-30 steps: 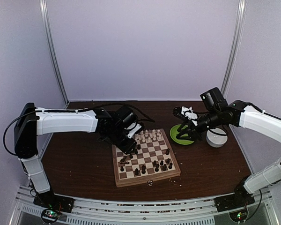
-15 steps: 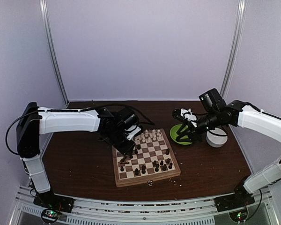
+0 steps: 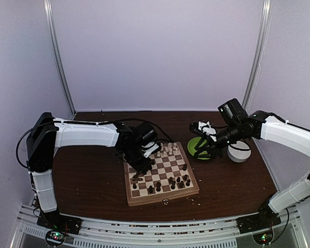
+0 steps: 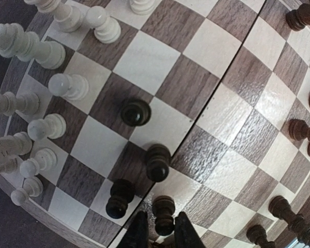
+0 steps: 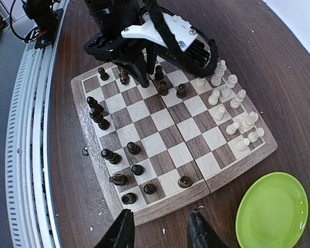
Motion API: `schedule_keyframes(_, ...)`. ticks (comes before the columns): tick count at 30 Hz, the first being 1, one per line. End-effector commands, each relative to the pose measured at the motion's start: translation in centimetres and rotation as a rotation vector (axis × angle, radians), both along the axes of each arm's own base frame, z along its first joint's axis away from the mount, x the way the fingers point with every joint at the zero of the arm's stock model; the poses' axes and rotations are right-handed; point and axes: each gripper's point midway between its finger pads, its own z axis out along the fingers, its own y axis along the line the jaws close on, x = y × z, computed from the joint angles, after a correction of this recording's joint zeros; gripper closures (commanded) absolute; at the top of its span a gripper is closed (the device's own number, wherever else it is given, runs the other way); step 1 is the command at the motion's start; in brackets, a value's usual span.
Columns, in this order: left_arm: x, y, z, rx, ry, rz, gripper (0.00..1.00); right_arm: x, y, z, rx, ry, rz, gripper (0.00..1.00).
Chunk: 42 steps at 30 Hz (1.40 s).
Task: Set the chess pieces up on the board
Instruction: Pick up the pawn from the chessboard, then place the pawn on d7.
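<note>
The board [image 3: 165, 170] lies mid-table and fills the left wrist view [image 4: 160, 57]. Cream pieces [image 3: 168, 150] stand along its far edge and at the left of the left wrist view [image 4: 67, 85]. Dark pieces [image 3: 174, 181] stand on its near half, several more by its left edge [image 5: 160, 85]. My left gripper [image 3: 146, 166] is over the board's left side, its fingers open round the head of a dark pawn [image 4: 164, 214] that stands on a square. My right gripper [image 5: 160, 232] is open and empty, hovering just off the board's right edge [image 3: 199, 150].
A round green plate [image 5: 273, 214] lies right of the board, partly under my right gripper [image 3: 195, 153]. A white bowl [image 3: 239, 152] stands further right. Two dark pawns [image 4: 157, 161] stand close beside the one between my left gripper's fingers. Small crumbs lie near the board's front edge [image 3: 165, 201].
My left gripper has shifted a little right and nearer over the board's left side. My right gripper has edged slightly left and lower towards the board.
</note>
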Motion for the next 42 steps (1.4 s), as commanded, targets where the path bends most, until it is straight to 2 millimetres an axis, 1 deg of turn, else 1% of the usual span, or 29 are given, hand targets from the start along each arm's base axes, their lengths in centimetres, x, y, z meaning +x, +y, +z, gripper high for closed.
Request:
schedule_keyframes(1, 0.1, -1.4, 0.3, -0.032, 0.002, -0.028, 0.84, 0.1, 0.2, 0.7, 0.006, -0.003, 0.013, 0.65)
schedule_keyframes(5, -0.1, -1.7, 0.7, -0.051, 0.009, -0.036, 0.95, 0.1, 0.2, 0.6, 0.002, -0.001, 0.016, 0.65)
schedule_keyframes(7, -0.3, -1.9, 1.4, -0.063, 0.016, -0.040, 1.00, 0.1, 0.2, 0.6, 0.001, -0.003, 0.014, 0.66)
schedule_keyframes(10, -1.0, -2.5, 3.2, -0.096, 0.008, -0.058, 1.00, 0.2, 0.1, 0.8, 0.005, -0.009, 0.008, 0.66)
schedule_keyframes(13, -2.3, -4.4, 5.3, -0.203, 0.011, -0.120, 1.00, 0.5, 0.0, 1.0, 0.007, -0.018, -0.003, 0.67)
schedule_keyframes(15, -3.3, -5.8, 6.1, -0.275, 0.036, -0.163, 1.00, 0.6, -0.1, 1.1, 0.012, -0.021, -0.011, 0.67)
schedule_keyframes(17, -3.9, -6.7, 5.9, -0.306, 0.064, -0.190, 1.00, 0.7, -0.1, 1.1, 0.011, -0.023, -0.014, 0.67)
schedule_keyframes(23, -4.6, -7.8, 4.1, -0.284, 0.095, -0.231, 1.00, 1.0, -0.4, 1.1, 0.011, -0.026, -0.029, 0.67)
schedule_keyframes(27, -4.4, -8.0, 3.4, -0.267, 0.090, -0.230, 1.00, 1.1, -0.5, 1.2, 0.013, -0.028, -0.032, 0.67)
schedule_keyframes(30, -4.2, -8.6, 3.1, -0.284, 0.092, -0.230, 1.00, 1.1, -0.5, 1.2, 0.012, -0.028, -0.031, 0.67)
schedule_keyframes(37, -4.2, -9.6, 1.8, -0.278, 0.102, -0.237, 1.00, 1.1, -0.6, 1.0, 0.006, -0.026, -0.030, 0.67)
schedule_keyframes(42, -4.3, -9.7, 1.3, -0.271, 0.110, -0.242, 1.00, 1.1, -0.6, 0.8, 0.001, -0.021, -0.025, 0.67)
